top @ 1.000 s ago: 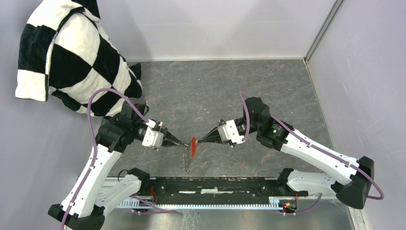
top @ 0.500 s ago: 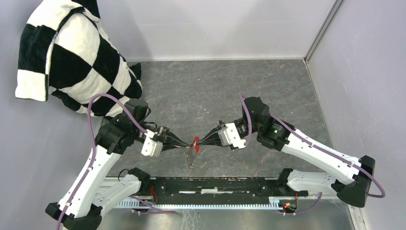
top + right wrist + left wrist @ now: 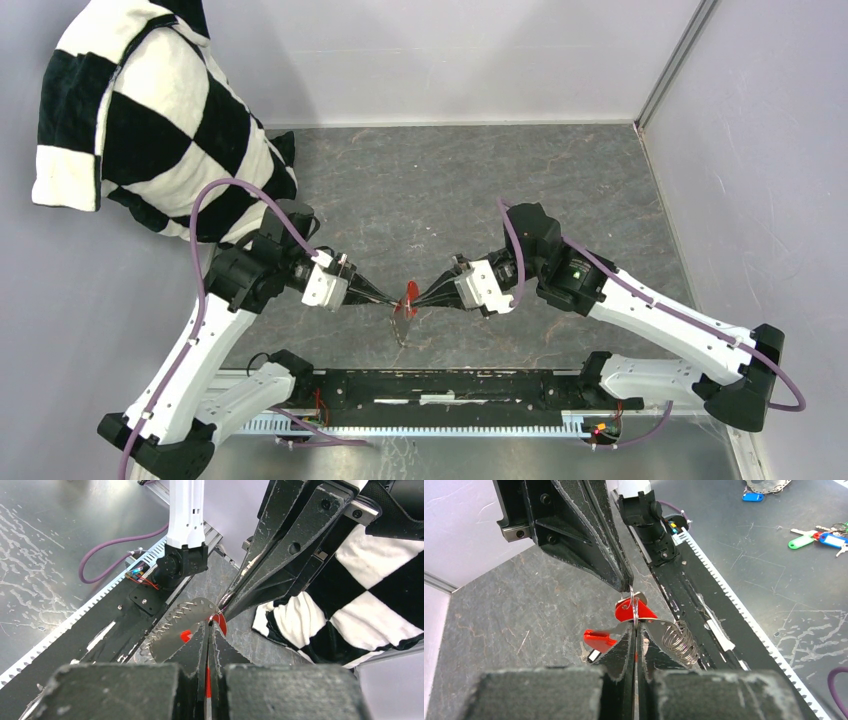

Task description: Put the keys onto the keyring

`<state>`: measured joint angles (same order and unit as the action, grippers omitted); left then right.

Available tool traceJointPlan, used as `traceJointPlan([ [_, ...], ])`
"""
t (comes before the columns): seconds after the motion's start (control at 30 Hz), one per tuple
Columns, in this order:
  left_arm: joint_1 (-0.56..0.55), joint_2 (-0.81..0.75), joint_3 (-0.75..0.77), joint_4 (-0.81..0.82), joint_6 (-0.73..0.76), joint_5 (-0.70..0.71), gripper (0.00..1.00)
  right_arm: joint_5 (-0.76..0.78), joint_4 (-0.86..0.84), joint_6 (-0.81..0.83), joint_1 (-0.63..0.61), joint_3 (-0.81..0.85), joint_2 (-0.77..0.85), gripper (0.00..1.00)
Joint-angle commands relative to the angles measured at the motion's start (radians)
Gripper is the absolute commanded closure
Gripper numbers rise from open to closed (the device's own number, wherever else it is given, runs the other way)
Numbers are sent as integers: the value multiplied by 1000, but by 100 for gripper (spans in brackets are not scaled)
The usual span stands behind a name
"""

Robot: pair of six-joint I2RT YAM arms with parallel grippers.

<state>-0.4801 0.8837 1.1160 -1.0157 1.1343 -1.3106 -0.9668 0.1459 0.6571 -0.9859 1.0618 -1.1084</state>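
Note:
Both grippers meet tip to tip above the mat. My left gripper is shut on the thin silvery keyring, seen edge-on between its fingers. From the ring hangs a flat silvery tag with a wire coil. My right gripper is shut on the same ring, a red strip showing between its jaws. Lower left of the ring hangs a red elongated fob. The ring's far side is hidden by the fingers.
A black-and-white checked cloth is heaped at the back left corner. A black toothed rail runs along the near edge by the arm bases. Walls close the back and right. Loose tagged keys lie beyond the rail.
Both grippers have shifted only slightly, still tip to tip. The red fob, upright a second ago, has swung round, and the silvery tag hangs shorter beneath.

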Motion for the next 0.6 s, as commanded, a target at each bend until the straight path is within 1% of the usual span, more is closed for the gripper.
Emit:
traceJointPlan([
  [0.0, -6, -5, 33, 19, -62, -19, 98, 1, -4, 16, -8, 49, 8, 100],
  [0.57, -8, 9, 33, 19, -77, -12, 98, -2, 11, 25, -18, 79, -13, 100],
])
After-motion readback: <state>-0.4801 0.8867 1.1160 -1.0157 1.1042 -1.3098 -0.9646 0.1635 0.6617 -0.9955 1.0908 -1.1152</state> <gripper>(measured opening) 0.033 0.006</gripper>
